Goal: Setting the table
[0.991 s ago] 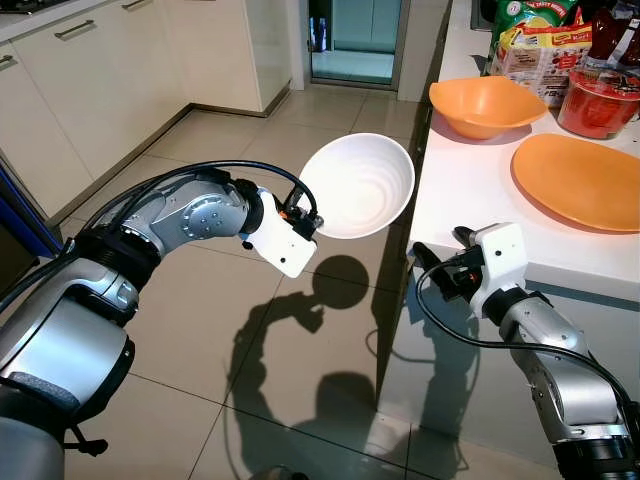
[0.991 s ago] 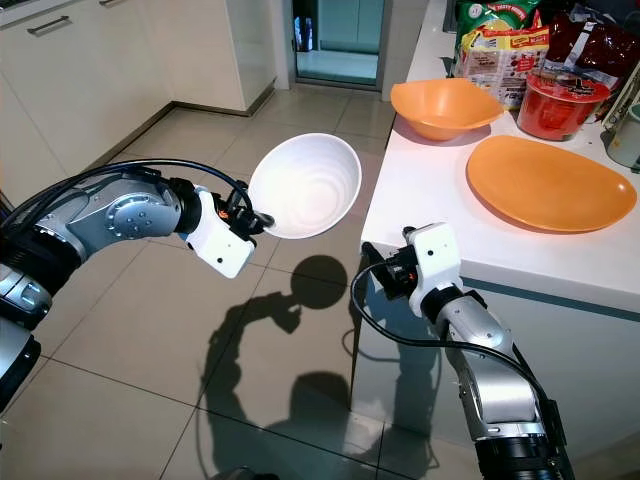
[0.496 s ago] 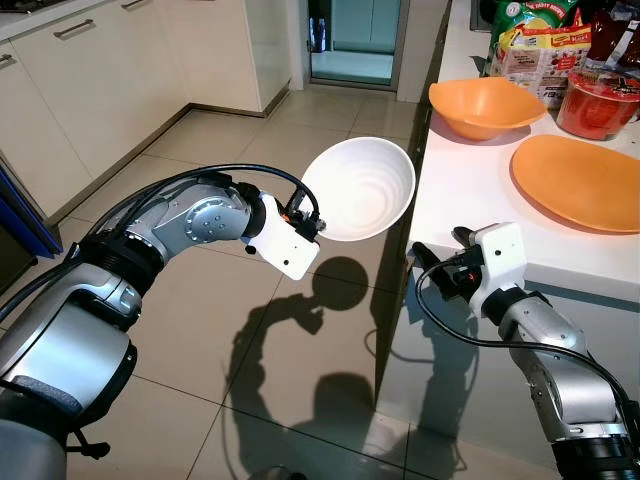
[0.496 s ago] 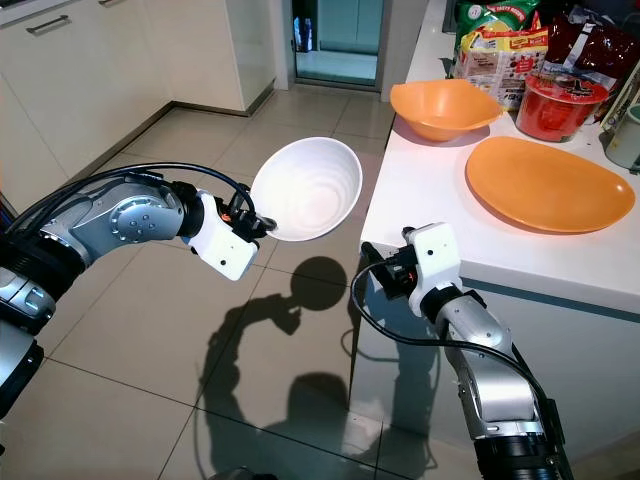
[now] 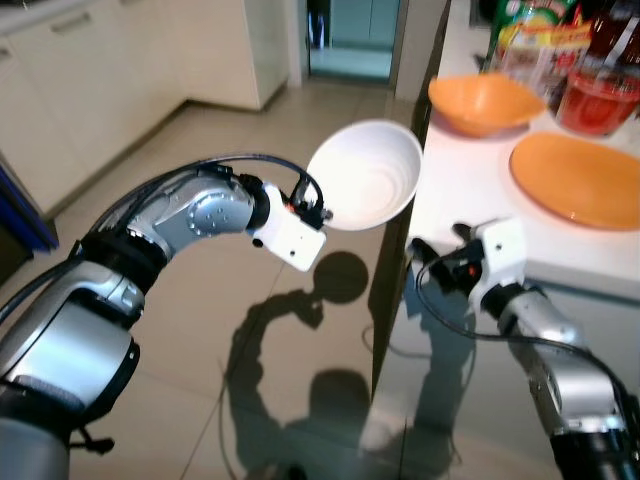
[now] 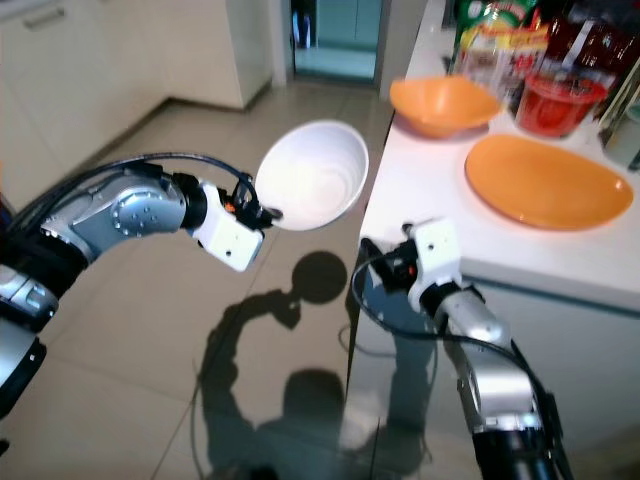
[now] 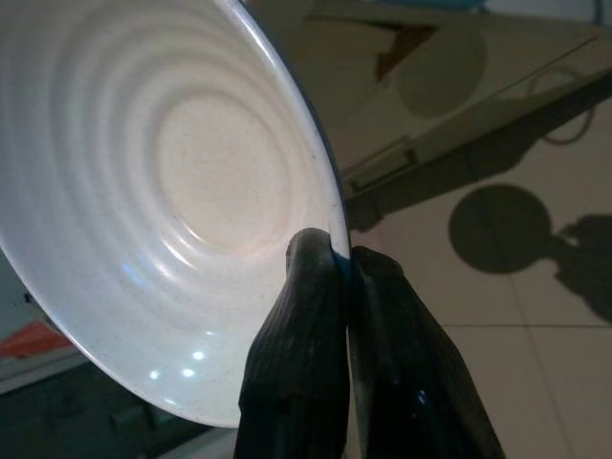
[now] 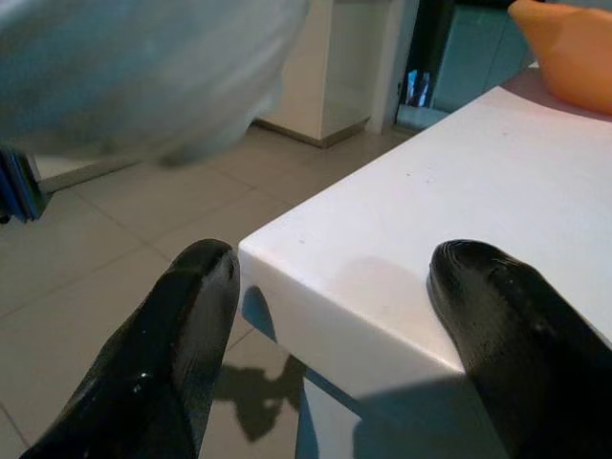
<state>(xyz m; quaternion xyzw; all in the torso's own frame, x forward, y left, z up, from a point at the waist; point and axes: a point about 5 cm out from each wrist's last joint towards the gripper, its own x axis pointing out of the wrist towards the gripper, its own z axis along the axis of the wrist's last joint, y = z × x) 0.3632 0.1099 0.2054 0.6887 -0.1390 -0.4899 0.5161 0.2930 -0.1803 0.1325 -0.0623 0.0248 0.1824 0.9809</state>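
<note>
nearest, the right hand [image 5: 436, 262] sits low at the white surface [image 5: 470, 190] corner, fingers [image 8: 182, 316] spread and holding nothing. just left of that edge, over the floor tiles, the left hand [image 5: 318, 214] pinches the rim of the white bowl [image 5: 365, 175], tilted on its side. its landing spot lies rightward on the surface; farther back, an orange plate [image 5: 575, 180] and orange bowl [image 5: 485, 100] crowd it.

Head views motion-blurred; packets [image 5: 540, 45] at counter's far end unreadable, cropped by top edge.
</note>
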